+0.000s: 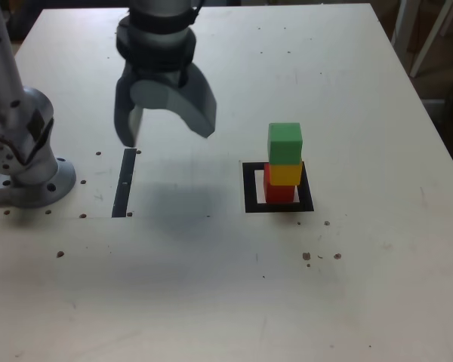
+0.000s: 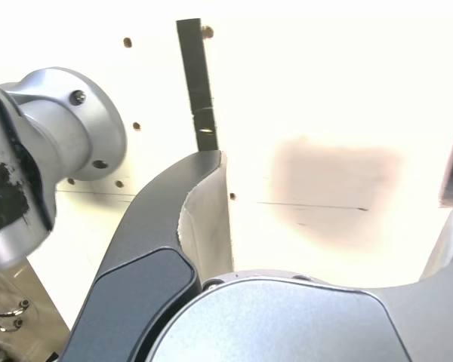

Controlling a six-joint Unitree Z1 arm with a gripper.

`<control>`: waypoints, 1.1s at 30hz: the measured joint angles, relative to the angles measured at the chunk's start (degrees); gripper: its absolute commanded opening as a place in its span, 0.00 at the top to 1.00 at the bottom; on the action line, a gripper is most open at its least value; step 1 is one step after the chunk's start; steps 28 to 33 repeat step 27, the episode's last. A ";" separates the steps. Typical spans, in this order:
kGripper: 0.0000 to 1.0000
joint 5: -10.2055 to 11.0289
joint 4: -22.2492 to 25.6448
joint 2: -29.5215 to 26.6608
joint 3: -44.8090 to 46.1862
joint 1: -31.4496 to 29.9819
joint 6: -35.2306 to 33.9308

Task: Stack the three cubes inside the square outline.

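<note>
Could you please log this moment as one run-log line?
pincer: open, empty, raised away from stack | green cube on yellow cube on red cube | stack inside square outline

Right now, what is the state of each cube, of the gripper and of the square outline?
red cube: bottom of stack, inside the square outline.
yellow cube: on the red one.
green cube: on top, upright.
gripper: open, empty, raised away from the stack.
square outline: occupied by the stack.
</note>
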 measured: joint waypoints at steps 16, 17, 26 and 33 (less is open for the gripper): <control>0.01 -2.30 -15.14 -3.27 20.32 0.00 -0.66; 0.01 -2.37 -15.54 -3.35 21.02 0.00 -0.68; 0.01 -2.52 -16.36 -3.46 22.52 0.00 -0.72; 0.01 -2.51 -16.36 -3.46 22.52 0.00 -0.72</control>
